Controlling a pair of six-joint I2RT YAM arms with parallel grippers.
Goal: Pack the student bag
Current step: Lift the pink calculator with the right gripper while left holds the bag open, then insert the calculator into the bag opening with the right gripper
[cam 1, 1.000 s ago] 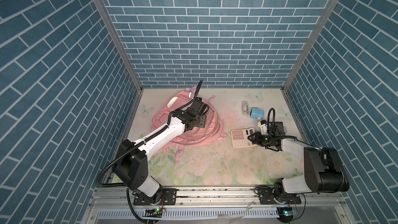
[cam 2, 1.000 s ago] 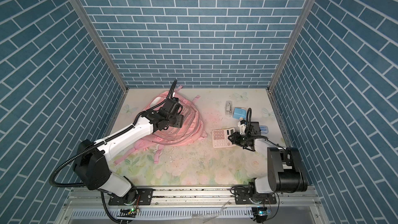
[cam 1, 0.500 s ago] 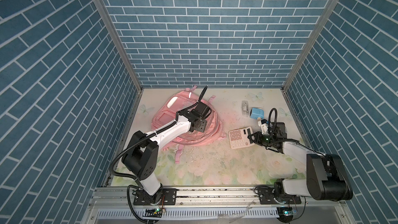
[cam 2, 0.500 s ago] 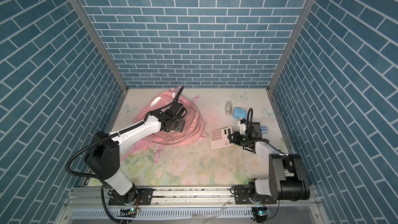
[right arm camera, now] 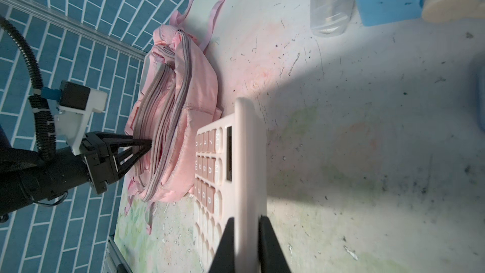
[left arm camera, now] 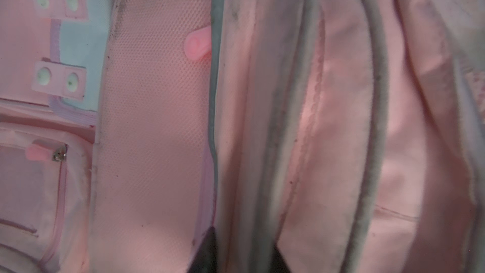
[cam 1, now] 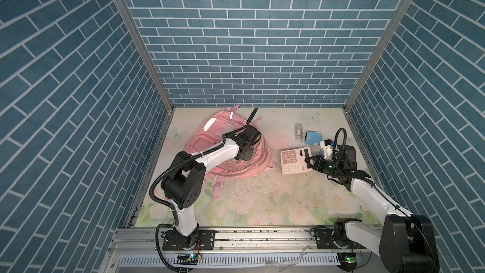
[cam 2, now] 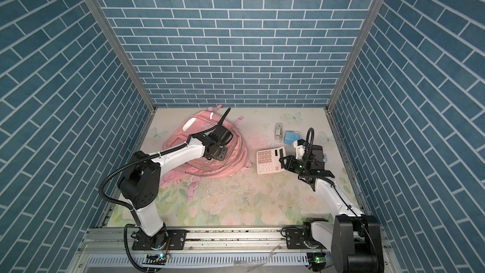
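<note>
While the student bag [cam 1: 210,137] lies flat on the back-left part of the floral table [cam 1: 262,206], front pockets upward, the left gripper [right arm camera: 147,144] sits at its right side with the jaws open around a grey zip-edged fold of the pink fabric. The right gripper [right arm camera: 246,219] is clamped on one edge of the pink calculator [cam 1: 292,161], which is positioned to the right of the bag and apart from it. A blue box [cam 1: 312,137] and a small clear case [cam 1: 297,131] lie just behind the calculator.
</note>
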